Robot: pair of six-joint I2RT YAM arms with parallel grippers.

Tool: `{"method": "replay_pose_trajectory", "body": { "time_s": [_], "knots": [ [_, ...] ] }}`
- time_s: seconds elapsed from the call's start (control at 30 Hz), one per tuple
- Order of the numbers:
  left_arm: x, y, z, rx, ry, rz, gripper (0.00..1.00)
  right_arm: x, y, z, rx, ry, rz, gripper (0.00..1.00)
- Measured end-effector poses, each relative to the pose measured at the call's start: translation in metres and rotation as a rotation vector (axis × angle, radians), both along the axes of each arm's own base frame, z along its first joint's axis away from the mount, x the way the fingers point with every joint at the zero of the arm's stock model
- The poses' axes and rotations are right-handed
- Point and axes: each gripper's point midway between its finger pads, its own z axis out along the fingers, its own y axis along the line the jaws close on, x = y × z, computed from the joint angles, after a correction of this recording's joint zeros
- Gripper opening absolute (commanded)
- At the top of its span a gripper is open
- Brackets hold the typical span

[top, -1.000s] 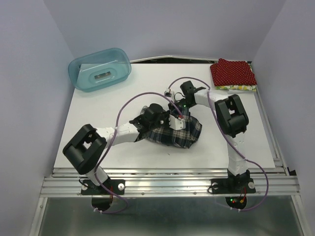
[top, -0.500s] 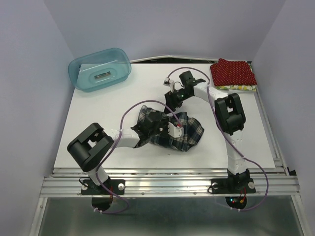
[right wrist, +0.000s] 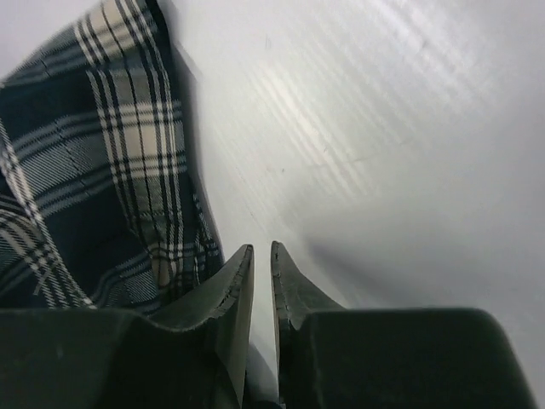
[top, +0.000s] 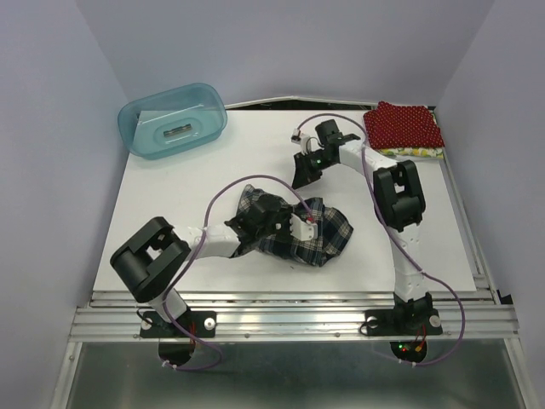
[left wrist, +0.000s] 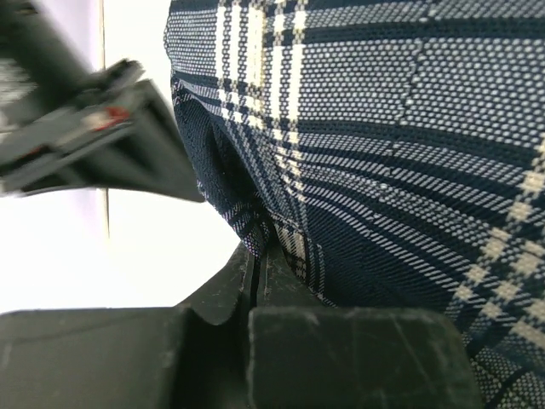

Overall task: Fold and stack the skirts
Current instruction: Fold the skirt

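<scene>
On the white table (top: 170,230) a crumpled plaid skirt (top: 328,234) lies near the middle.
A teal tub (top: 173,119) stands at the far left corner; at the far right corner, the red dotted skirt (top: 404,125) lies folded on a yellowish patterned skirt (top: 417,152). The left gripper (left wrist: 261,260) is closed, pinching a fold of plaid cloth. The right gripper (right wrist: 262,256), near the plaid skirt's far edge, has only a thin slit between its fingers and holds nothing.
</scene>
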Motion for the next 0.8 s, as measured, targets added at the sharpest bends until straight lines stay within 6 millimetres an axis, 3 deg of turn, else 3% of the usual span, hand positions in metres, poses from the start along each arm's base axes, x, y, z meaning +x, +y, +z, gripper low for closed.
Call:
{"method": "replay_pose_trajectory", "body": {
  "time_s": [0.13,0.3,0.43,0.57,0.67,0.8],
  "knots": [
    [0.003,-0.001,0.009,0.006,0.008,0.015,0.0,-0.033,-0.002,-0.031,-0.003,0.137,0.018,0.2],
    [0.01,-0.006,0.022,-0.003,0.0,0.026,0.0,-0.057,0.011,-0.032,0.052,0.209,0.069,0.2],
    [0.016,-0.007,0.016,0.006,-0.002,0.039,0.0,-0.06,0.014,-0.032,0.066,0.215,0.085,0.2],
    [0.03,-0.012,-0.013,0.038,0.003,0.058,0.0,-0.062,0.015,-0.032,0.08,0.219,0.1,0.21],
    [0.041,-0.015,-0.028,0.055,0.002,0.077,0.03,-0.056,0.013,-0.032,0.089,0.202,0.098,0.3],
    [0.051,-0.019,-0.025,0.05,-0.023,0.089,0.16,-0.031,0.006,-0.027,0.051,0.15,0.048,0.44]
  ]
}}
